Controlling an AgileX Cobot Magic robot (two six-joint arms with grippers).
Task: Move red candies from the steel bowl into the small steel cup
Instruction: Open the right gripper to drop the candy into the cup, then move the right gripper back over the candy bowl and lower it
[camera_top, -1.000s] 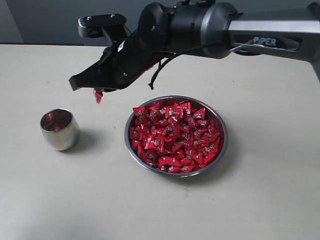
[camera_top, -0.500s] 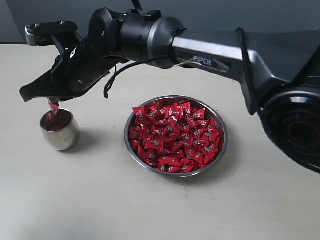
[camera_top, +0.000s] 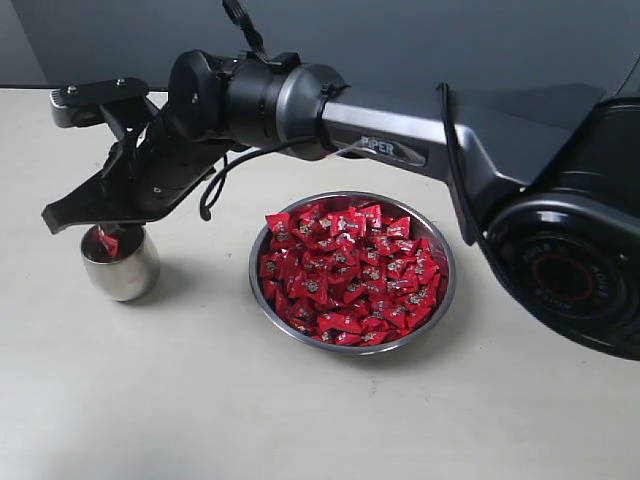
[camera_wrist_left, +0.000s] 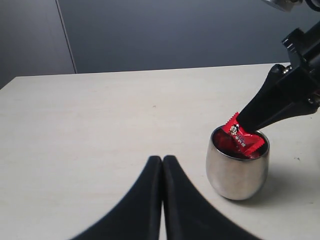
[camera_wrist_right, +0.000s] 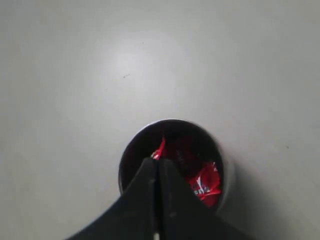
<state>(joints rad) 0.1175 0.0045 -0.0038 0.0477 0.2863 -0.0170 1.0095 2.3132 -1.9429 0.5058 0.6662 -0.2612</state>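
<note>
On the left part of the table (camera_top: 200, 400), the cup (camera_top: 122, 272) is seen standing upright, with the right gripper (camera_top: 95, 224) reached across from the right and held just above its mouth. The fingers of this gripper are pressed together on the top corner of 1 red candy (camera_top: 104, 240), and the lower end of that candy is sunk inside the rim of the cup. More red is seen inside the cup in the right wrist view, but how many pieces lie there cannot be told. The bowl (camera_top: 451, 285) is set to the right of the cup, apart from it, and is heaped with red candies (camera_top: 345, 275). The left gripper (camera_wrist_left: 162, 161) is seen only in its own wrist view: its 2 fingers are brought together with nothing between them, and they are pointed past the cup, short of it.
</note>
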